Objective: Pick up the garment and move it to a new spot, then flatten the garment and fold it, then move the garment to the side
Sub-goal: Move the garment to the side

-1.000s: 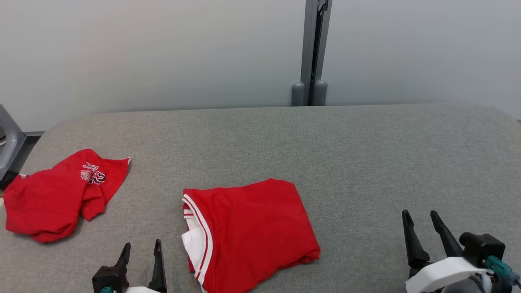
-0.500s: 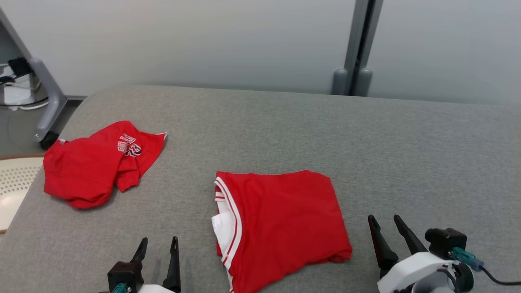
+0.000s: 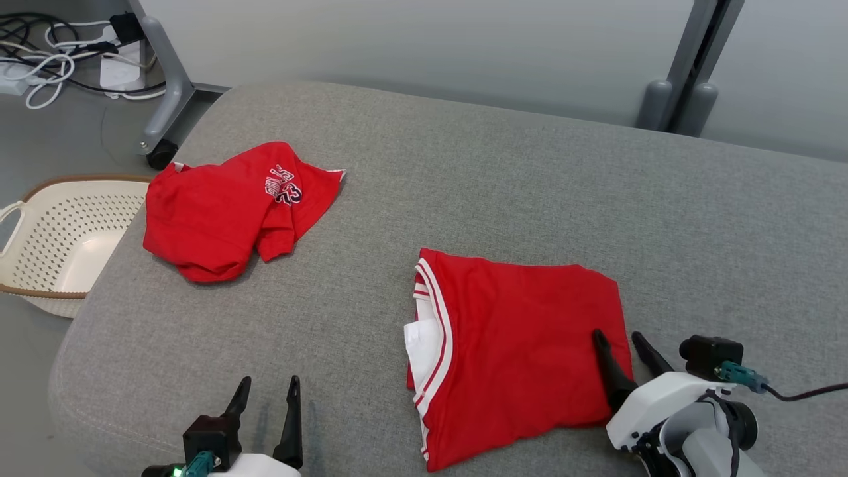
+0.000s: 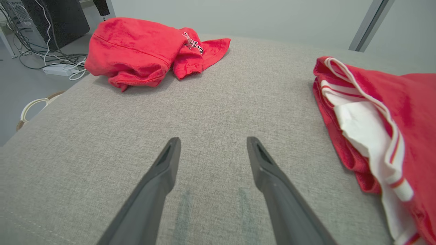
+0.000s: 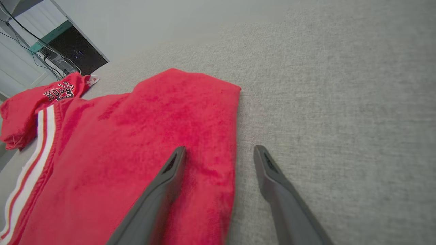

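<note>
A folded red garment (image 3: 523, 344) with white-striped trim lies flat on the grey cushioned surface (image 3: 530, 179); it also shows in the left wrist view (image 4: 374, 112) and the right wrist view (image 5: 136, 136). A second, crumpled red garment (image 3: 225, 212) with printed lettering lies at the far left (image 4: 136, 51) (image 5: 27, 105). My right gripper (image 3: 617, 335) is open and straddles the folded garment's right edge (image 5: 220, 149), one finger over the cloth and one over bare cushion. My left gripper (image 3: 269, 381) is open above bare cushion, left of the folded garment (image 4: 213, 141).
A cream perforated basket (image 3: 66, 218) sits on the floor beyond the cushion's left edge. Cables (image 3: 40, 40) and a grey wheeled leg (image 3: 165, 99) are at the far left. A grey post (image 3: 689, 79) stands against the wall behind.
The head view has swung left, bringing the basket and cables into it. My right gripper has come from bare cushion to the folded garment's right edge. Both grippers stay open.
</note>
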Controlling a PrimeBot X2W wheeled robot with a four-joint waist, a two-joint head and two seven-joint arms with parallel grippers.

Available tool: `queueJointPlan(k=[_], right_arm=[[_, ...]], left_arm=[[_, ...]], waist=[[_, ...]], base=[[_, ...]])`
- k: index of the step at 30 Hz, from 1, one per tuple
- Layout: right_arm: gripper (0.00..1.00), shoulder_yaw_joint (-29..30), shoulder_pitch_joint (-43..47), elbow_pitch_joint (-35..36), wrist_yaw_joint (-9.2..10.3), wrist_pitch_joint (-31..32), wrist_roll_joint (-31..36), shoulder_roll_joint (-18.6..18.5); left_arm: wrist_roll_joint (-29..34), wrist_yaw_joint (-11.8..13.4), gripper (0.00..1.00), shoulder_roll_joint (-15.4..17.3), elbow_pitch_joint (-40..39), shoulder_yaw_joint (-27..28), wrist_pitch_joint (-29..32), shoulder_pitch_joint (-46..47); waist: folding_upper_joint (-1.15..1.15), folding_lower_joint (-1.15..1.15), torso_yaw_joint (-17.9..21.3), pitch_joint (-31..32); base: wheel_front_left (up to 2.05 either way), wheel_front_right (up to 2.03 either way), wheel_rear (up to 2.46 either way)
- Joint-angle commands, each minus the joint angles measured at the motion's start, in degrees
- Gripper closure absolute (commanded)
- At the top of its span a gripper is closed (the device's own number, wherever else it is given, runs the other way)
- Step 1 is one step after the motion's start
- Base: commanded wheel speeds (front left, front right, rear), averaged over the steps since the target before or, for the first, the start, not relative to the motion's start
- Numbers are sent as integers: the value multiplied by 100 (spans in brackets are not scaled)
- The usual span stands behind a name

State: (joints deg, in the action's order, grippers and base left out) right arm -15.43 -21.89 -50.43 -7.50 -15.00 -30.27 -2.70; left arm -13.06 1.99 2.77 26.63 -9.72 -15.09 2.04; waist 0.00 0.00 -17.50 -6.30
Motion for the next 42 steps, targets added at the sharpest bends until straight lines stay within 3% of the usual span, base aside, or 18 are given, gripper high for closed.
queueJointPlan(k=[1, 5, 6, 7, 8, 9, 10, 20, 25, 29, 42], right_arm=[[0, -148, -123, -168, 1, -20, -135, -35], [1, -584, -217, -466, -3, -3, -515, -3], [22, -721, -237, -505, -6, -1, -646, 7], [53, -874, -264, -554, -6, 4, -706, 13], [69, -1010, -288, -580, -6, 5, -797, 14], [97, -1116, -318, -610, -6, 9, -881, 7], [100, -1184, -354, -637, -6, 10, -938, 2], [100, -733, -490, -483, 2, -13, -725, -62], [100, -359, -331, -229, 2, -13, -563, -50], [100, -268, -238, -101, 2, -14, -504, -53], [100, -443, -221, 120, 2, -14, -453, -46]], left_arm=[[29, -31, 0, 25, -7, 6, -8, 121], [12, -27, 0, 25, 6, -6, -8, 170], [8, -30, 0, 27, 12, -10, -8, 186], [6, -34, 0, 26, 14, -17, -8, 204], [11, -35, 0, 27, 18, -20, -8, 220], [11, -38, 0, 27, 23, -16, -8, 231], [12, -39, 0, 25, 22, -15, -8, 236], [68, -52, 0, 27, 32, 26, -8, 188], [85, -68, 0, 27, 8, 34, -8, 131], [99, -70, 0, 28, -28, 63, -8, 143], [28, -87, 0, 28, -135, -37, -8, 380]], waist=[[0, 0, -64, -48], [0, 0, -81, -72], [0, 0, -75, -75], [0, 0, -66, -76], [0, 0, -54, -81], [0, 0, -40, -88], [0, 0, -26, -93], [0, 0, 167, -30], [0, 0, 514, 58], [0, 0, 1043, 141], [0, 0, 3335, 61]], base=[[0, 0, 0], [0, 0, 0], [0, 0, 0], [0, 0, 0], [0, 0, 0], [0, 0, 0], [0, 0, 0], [0, 0, 0], [0, 0, 0], [0, 0, 0], [0, 0, 0]])
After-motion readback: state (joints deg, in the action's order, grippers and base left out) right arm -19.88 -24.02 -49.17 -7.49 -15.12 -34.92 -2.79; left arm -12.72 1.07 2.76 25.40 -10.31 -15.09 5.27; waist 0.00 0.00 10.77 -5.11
